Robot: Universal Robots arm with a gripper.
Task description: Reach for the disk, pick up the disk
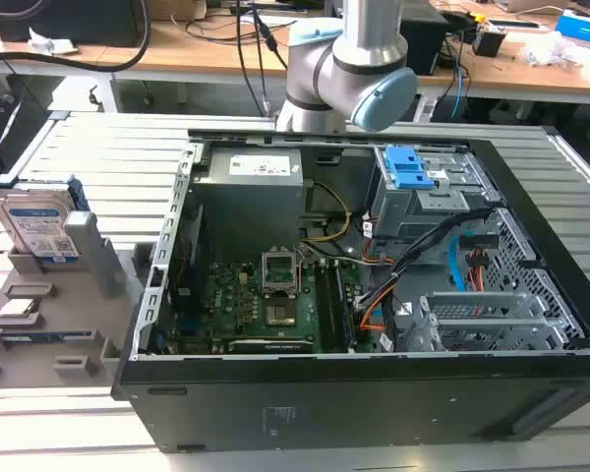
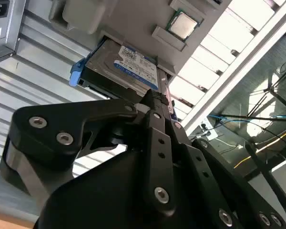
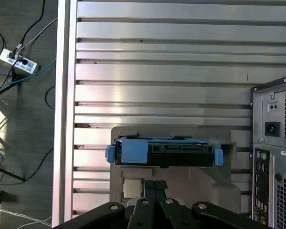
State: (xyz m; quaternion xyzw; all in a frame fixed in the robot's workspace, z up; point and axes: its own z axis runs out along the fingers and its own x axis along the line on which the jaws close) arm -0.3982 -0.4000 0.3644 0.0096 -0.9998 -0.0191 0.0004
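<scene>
On the exterior view's left, the disk (image 1: 41,228) stands upright in a grey holder (image 1: 74,310). The first wrist view shows the gripper (image 3: 156,185), closed and empty, facing the disk's blue-bracketed edge; the second wrist view shows its label.

The disk (image 2: 128,67) is silver metal under a smooth paper label — its bracket (image 3: 133,150) is smooth blue plastic; the ribbed worktop (image 1: 98,147) is dull-sheened metal.

Arm (image 1: 352,71) upright, pincer (image 3: 155,183) closed, empty
</scene>
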